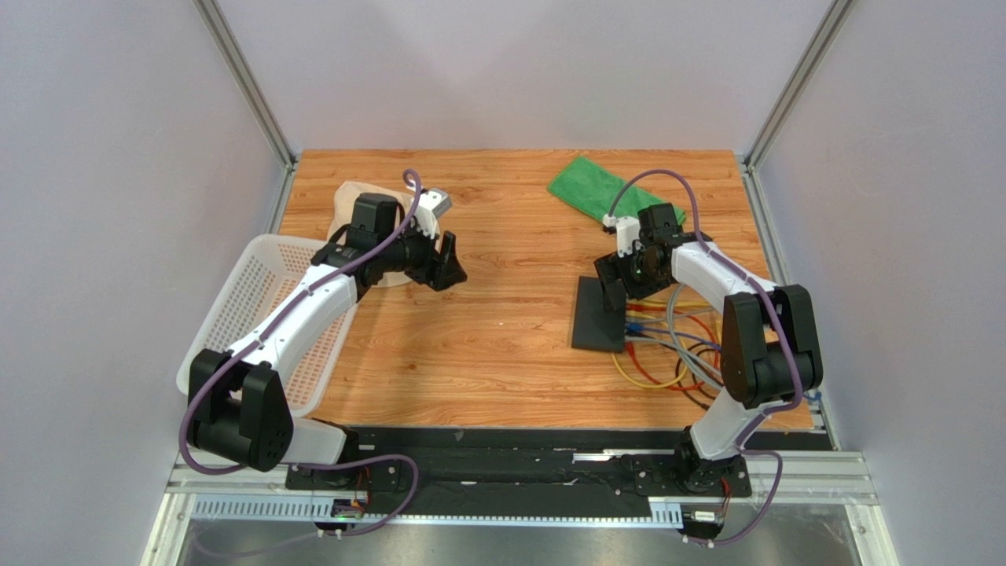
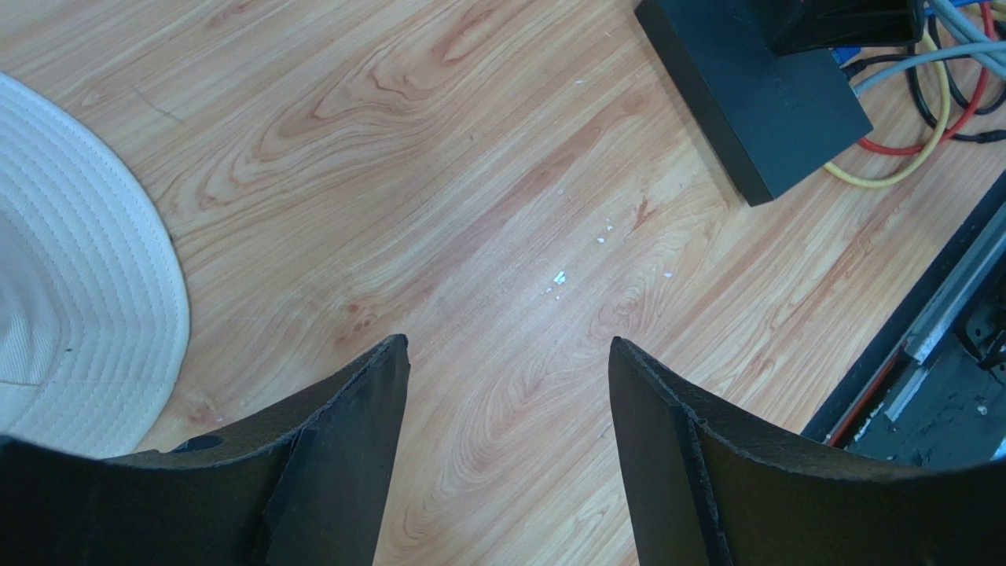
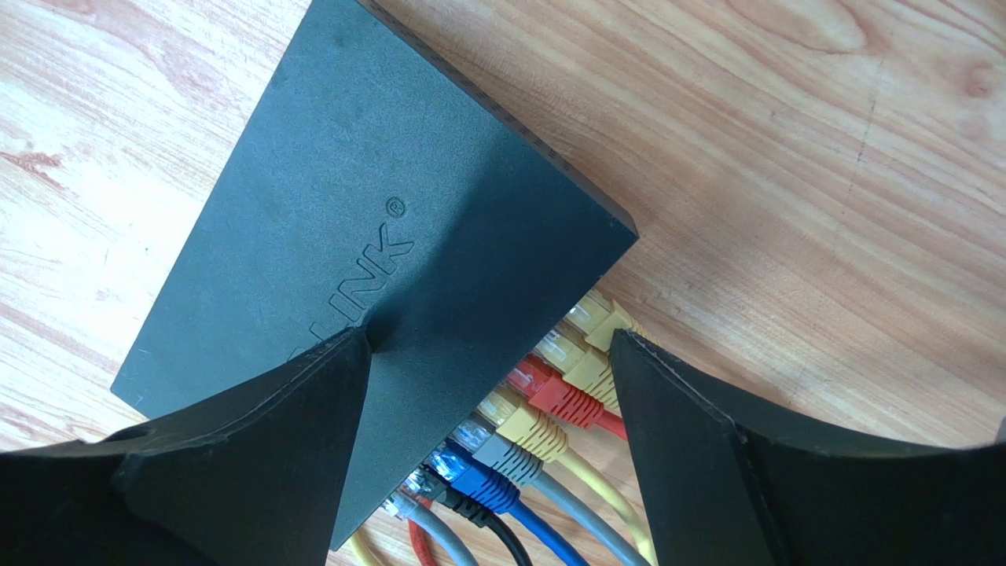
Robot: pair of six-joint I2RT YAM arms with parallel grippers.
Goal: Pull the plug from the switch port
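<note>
**Right pincer** (image 3: 490, 342): jaws held apart, nothing clamped.
**Switch** (image 3: 378, 224): laid flat on the counter (image 3: 768, 177) directly beneath this pincer. Its long axis is set slantwise across the gap between the jaws. The socketed long edge is turned toward the right-hand finger in the wrist view.
**Plugs** (image 3: 555, 395): red, blue, yellow and grey, seated in a row along that edge.
**Left pincer** (image 2: 505, 343): jaws apart, empty, over bare counter, with a white hat (image 2: 71, 295) off to its left.

a wooden table (image 1: 508, 354) fills the floor of the enclosure. a white lattice basket (image 1: 242, 295) sits at its left edge, partly overhanging. near it, toward the far left corner, lies a cream stitched hat (image 2: 71, 283), partly hidden. a green cloth (image 1: 594, 186) lies flat near the far edge, right of centre.
</note>
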